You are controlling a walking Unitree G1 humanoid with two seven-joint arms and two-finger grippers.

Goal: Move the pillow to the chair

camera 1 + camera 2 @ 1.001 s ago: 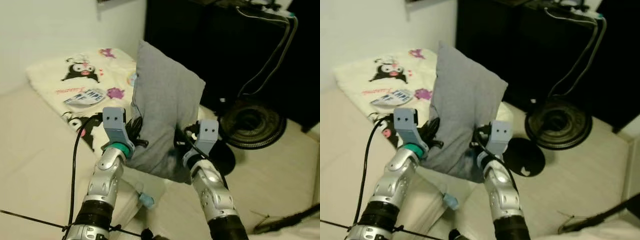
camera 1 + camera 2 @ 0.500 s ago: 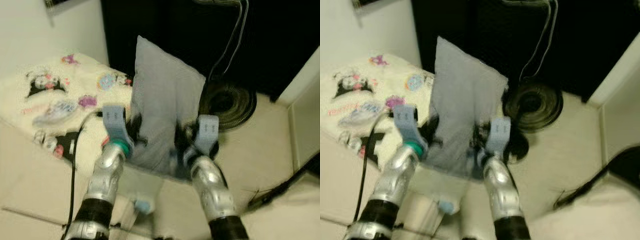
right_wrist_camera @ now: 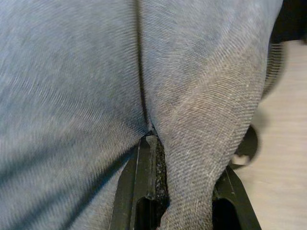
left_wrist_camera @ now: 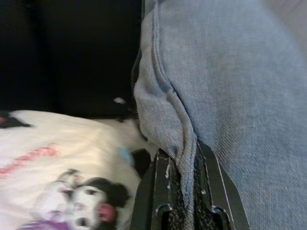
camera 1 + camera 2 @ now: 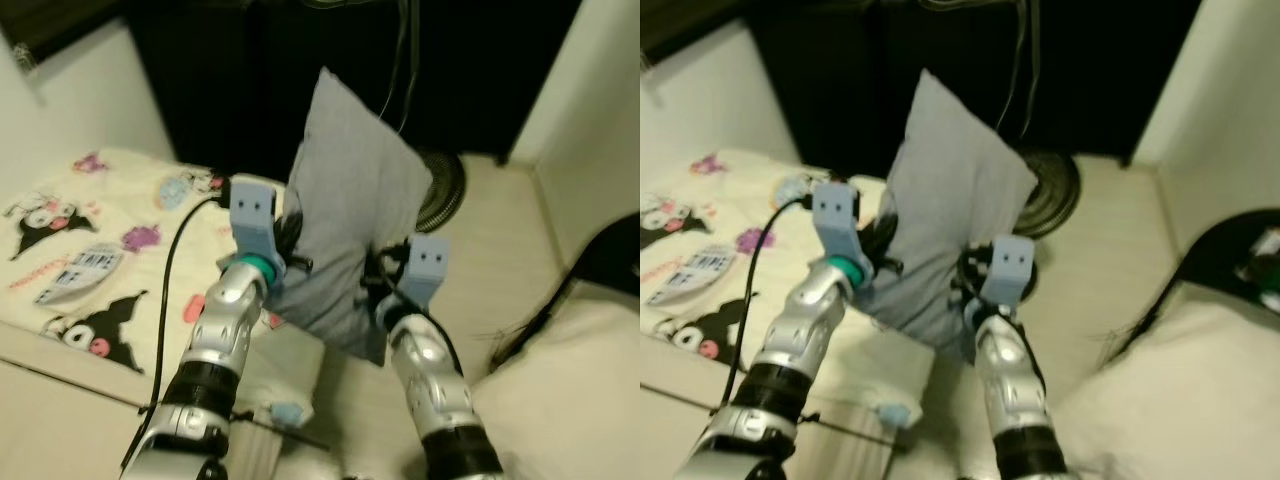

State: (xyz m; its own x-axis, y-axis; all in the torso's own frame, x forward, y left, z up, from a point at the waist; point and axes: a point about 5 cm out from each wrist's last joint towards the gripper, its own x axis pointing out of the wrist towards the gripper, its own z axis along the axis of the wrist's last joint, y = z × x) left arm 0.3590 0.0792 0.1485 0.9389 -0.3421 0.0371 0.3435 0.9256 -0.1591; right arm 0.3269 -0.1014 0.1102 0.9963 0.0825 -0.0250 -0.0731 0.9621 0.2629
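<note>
- Left gripper (image 4: 184,191) pinched tight on the left seam of the grey pillow (image 5: 352,225); right gripper (image 3: 168,191) clamped on a fold at its right side.
- Held upright, clear of the cartoon-print blanket (image 5: 90,265).
- Bare pale floor (image 5: 500,230) to the right; black floor fan (image 5: 440,195) behind.

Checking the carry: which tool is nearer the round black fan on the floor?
Right. The right tool grips the grey pillow on the side facing the fan; the left tool grips the opposite edge, over the printed blanket.
</note>
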